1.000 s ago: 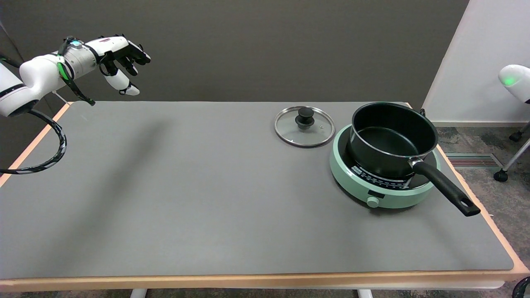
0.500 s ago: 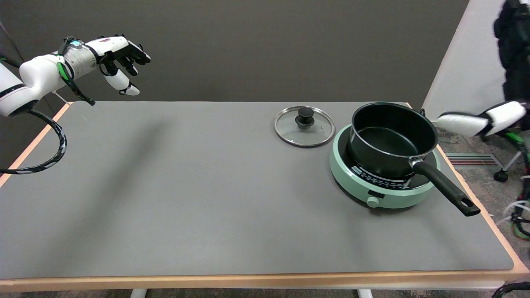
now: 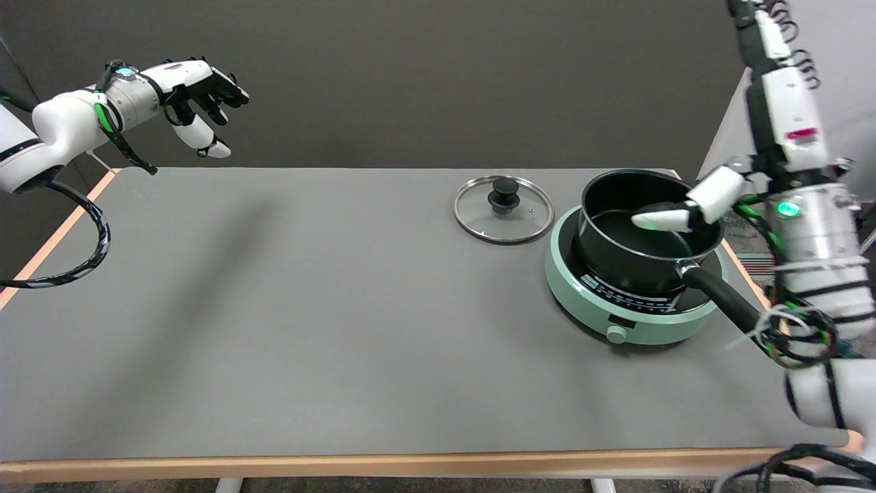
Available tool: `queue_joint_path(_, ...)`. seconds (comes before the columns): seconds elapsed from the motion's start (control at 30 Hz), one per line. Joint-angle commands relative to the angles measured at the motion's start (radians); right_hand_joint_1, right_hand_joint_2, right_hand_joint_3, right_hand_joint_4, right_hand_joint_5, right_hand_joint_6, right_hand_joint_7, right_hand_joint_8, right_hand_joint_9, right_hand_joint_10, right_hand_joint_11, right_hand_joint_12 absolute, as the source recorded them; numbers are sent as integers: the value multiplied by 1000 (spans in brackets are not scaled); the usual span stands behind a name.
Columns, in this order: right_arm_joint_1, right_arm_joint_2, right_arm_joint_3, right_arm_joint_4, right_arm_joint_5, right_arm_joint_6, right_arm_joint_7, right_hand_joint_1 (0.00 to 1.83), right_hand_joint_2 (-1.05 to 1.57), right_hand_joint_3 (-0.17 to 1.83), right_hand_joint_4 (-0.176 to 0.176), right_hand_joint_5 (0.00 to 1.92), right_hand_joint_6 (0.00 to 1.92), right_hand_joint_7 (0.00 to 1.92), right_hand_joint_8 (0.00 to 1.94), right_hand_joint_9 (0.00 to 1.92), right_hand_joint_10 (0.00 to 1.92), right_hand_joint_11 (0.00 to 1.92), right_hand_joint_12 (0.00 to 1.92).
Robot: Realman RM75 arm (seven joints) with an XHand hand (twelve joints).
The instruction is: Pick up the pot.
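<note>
Nearest you, your right hand (image 3: 766, 137) hangs above the table's right edge, open and holding nothing, one finger stretched over the pot (image 3: 647, 229). The pot sits on the green hotplate (image 3: 633, 311), handle (image 3: 722, 294) towards you. You are at the approach: next, lower and close around that handle. Beyond lies the glass lid (image 3: 503, 209).

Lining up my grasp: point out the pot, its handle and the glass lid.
pot (image 3: 619, 263), head view, front outer wall.
pot handle (image 3: 718, 294), head view, middle of the black grip.
glass lid (image 3: 503, 194), head view, black knob on top.
</note>
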Motion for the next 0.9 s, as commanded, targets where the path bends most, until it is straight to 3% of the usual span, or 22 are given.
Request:
queue_joint_path(0.03,191,-8,-304,-10,90,375,-560,1339,-644,777,-176,50,50,50,50,50,50,50,50)
queue_joint_path(0.2,271,12,-394,-21,71,556,-580,1352,-642,759,-176,43,43,43,43,43,43,43,43)
queue_joint_path(0.37,377,12,-603,-68,-148,764,-572,1357,-624,734,-176,38,38,38,38,38,38,38,38)
queue_joint_path(0.47,450,-23,-686,-130,-327,853,-562,1358,-619,707,-176,37,37,37,37,37,37,37,37)
queue_joint_path(0.63,546,-154,-783,-285,-662,978,-507,1366,-592,618,-176,34,34,34,34,34,34,34,34)
queue_joint_path(0.8,598,-251,-915,-445,-1176,1092,-259,1365,-562,607,-176,44,44,44,44,44,44,44,44)
queue_joint_path(0.9,611,-290,-1017,-474,-1325,1235,-172,1355,-558,653,-176,52,52,52,52,52,52,52,52)
